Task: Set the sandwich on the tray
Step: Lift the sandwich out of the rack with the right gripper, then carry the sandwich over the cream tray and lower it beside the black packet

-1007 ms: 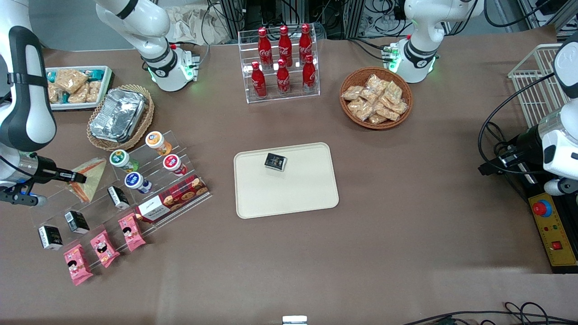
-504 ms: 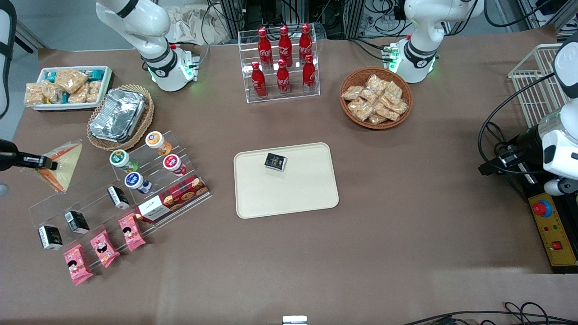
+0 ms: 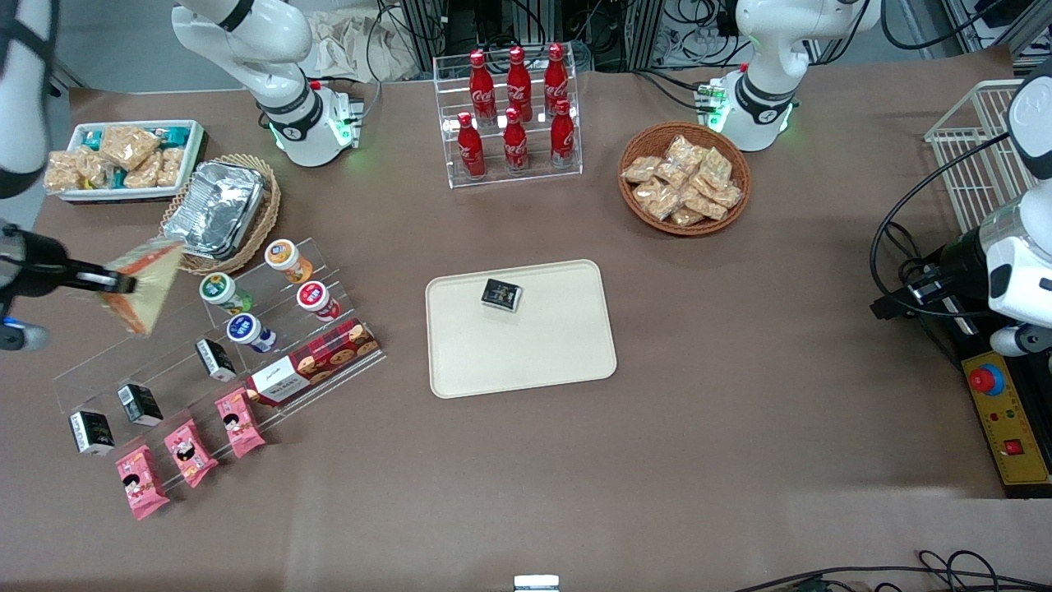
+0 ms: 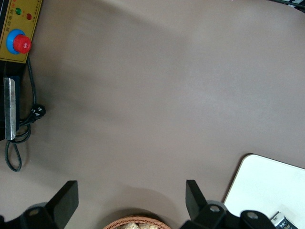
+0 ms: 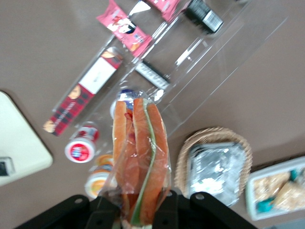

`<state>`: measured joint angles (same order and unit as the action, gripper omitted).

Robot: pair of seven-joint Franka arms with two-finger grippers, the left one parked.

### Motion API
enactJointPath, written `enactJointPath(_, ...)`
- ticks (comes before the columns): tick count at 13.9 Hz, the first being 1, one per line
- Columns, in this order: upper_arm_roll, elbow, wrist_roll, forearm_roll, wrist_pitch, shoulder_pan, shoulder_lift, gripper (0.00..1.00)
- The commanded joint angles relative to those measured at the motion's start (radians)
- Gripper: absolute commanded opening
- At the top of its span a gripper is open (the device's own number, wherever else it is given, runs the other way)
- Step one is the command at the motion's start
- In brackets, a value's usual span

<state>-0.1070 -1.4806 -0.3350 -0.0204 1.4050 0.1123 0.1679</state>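
Front view: we log the pincer [image 3: 123,284] at the working arm's end of the bench [image 3: 740,411], raised above the clear stepped rack [image 3: 205,353] and clamped on the sandwich [image 3: 146,284], which hangs tilted in its wrap, clear of any surface. Near it sit the wicker basket [image 3: 263,222] and the rack's topmost step. Between the rack and the tray [image 3: 526,353] we see a strip of bare brown bench; nearer the front camera the bench runs wide and open.

The tray lies flat, mid-bench, well apart from the sandwich. On it rests one small dark packet [image 3: 502,294], close to the rim farther from the camera; the remaining tray floor is bare.

Containers: the wicker basket holds a foil container [image 3: 215,210]. A white-and-teal bin [image 3: 193,156] carries crumbly tan snack packets. A round basket [image 3: 740,205] toward the parked arm's end holds more of them. An acrylic stand [image 3: 567,164] holds six red bottles.

Right wrist view: the sandwich [image 5: 140,157] shows its orange and green filling edge-on, gripped at its base between the fingers [image 5: 102,214].
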Motion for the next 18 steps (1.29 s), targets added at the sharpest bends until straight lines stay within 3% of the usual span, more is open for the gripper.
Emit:
enactJointPath(1, 0.001, 0.039, -0.223, 0.048, -0.032, -0.095, 0.004, 0.0)
enactJointPath(3, 0.001, 0.04, -0.367, 0.097, -0.026, -0.149, 0.004, 0.0)
enactJointPath(6, 0.004, 0.04, -0.536, 0.106, 0.012, -0.229, 0.022, 0.0)
enactJointPath(10, 0.004, 0.04, -0.749, 0.168, 0.049, -0.313, 0.051, 0.0)
enactJointPath(14, 0.004, 0.031, -0.964, 0.23, 0.156, -0.399, 0.1, 0.0)
enactJointPath(18, 0.006, 0.029, -1.212, 0.24, 0.34, -0.502, 0.202, 0.0)
